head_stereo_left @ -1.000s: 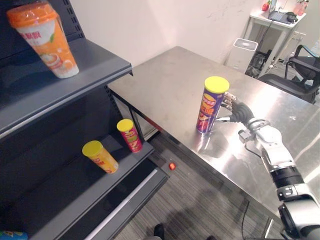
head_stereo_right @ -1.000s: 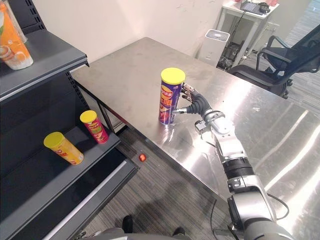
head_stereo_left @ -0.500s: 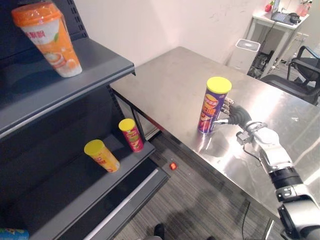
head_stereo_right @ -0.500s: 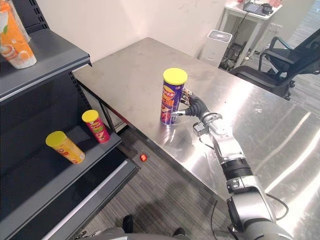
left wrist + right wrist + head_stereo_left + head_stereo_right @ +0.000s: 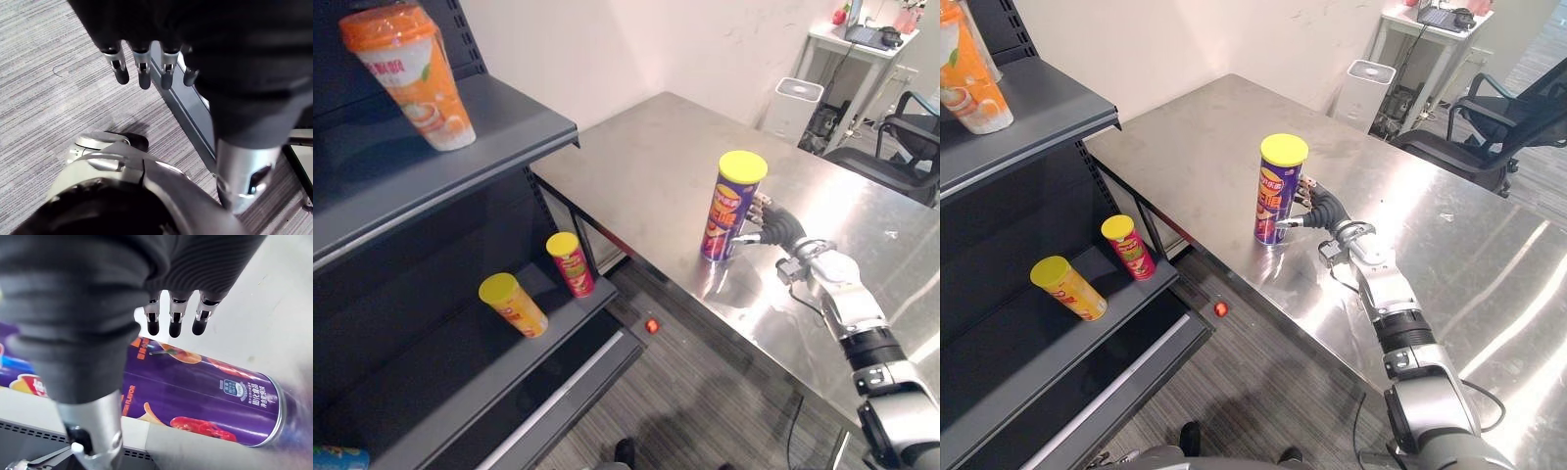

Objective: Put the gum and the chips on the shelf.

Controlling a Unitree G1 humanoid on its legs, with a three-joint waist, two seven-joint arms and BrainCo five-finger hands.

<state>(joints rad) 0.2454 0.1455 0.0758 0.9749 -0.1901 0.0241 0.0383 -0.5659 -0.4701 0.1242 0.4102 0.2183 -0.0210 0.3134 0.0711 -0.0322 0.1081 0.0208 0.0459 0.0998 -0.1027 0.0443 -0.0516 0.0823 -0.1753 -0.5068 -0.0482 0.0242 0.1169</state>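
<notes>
A purple chips can (image 5: 732,208) with a yellow lid stands upright near the front edge of the steel table (image 5: 646,157). My right hand (image 5: 773,223) is just to its right at mid height, open, with the fingers behind the can and the thumb pointing at its near side. The right wrist view shows straight fingers (image 5: 174,316) over the can (image 5: 205,391); I cannot tell whether they touch it. My left hand (image 5: 142,68) hangs open over the striped floor.
A dark shelf unit (image 5: 499,127) stands on the left. Its lower board holds a red can (image 5: 569,264) and a yellow can (image 5: 514,305); an orange cup (image 5: 409,76) sits higher up. A small red object (image 5: 651,325) lies on the floor. A white bin (image 5: 795,103) and office chair (image 5: 901,137) stand behind the table.
The view has shifted slightly. My right hand has edged a little closer to the purple can. The can stands in the same place.
</notes>
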